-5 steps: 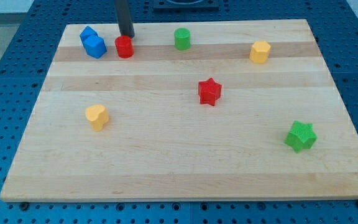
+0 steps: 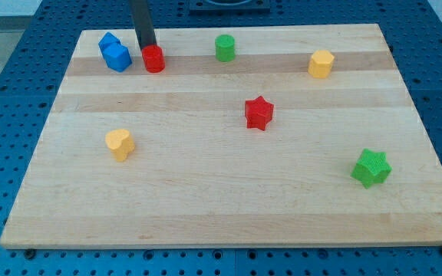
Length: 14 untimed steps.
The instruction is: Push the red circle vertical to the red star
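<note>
The red circle (image 2: 153,58) stands near the board's top left. The red star (image 2: 258,113) lies near the middle of the board, to the right of the circle and lower in the view. My dark rod comes down from the view's top, and my tip (image 2: 146,46) rests on the board just above and left of the red circle, close against its upper-left edge.
A blue block (image 2: 114,53) sits just left of the red circle. A green circle (image 2: 225,47) and a yellow block (image 2: 321,64) stand along the top. A yellow heart (image 2: 119,143) lies lower left, a green star (image 2: 371,168) lower right. The wooden board (image 2: 221,199) carries them all.
My tip has moved left, from above the red circle's right side to its upper-left side. The blocks have not moved.
</note>
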Motion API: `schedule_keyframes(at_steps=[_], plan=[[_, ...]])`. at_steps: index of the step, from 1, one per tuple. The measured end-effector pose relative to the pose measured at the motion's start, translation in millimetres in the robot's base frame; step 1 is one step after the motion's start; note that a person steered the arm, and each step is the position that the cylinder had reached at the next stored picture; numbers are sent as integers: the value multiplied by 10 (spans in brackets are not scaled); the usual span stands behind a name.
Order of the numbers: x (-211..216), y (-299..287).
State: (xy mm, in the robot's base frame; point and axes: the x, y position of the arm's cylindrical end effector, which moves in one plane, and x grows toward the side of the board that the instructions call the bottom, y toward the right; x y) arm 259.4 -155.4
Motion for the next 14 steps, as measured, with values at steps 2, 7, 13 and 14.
schedule_keyframes(at_steps=[2,7,13,14], plan=[[447,39],[1555,1134],[1922,2055],[2067,2283]])
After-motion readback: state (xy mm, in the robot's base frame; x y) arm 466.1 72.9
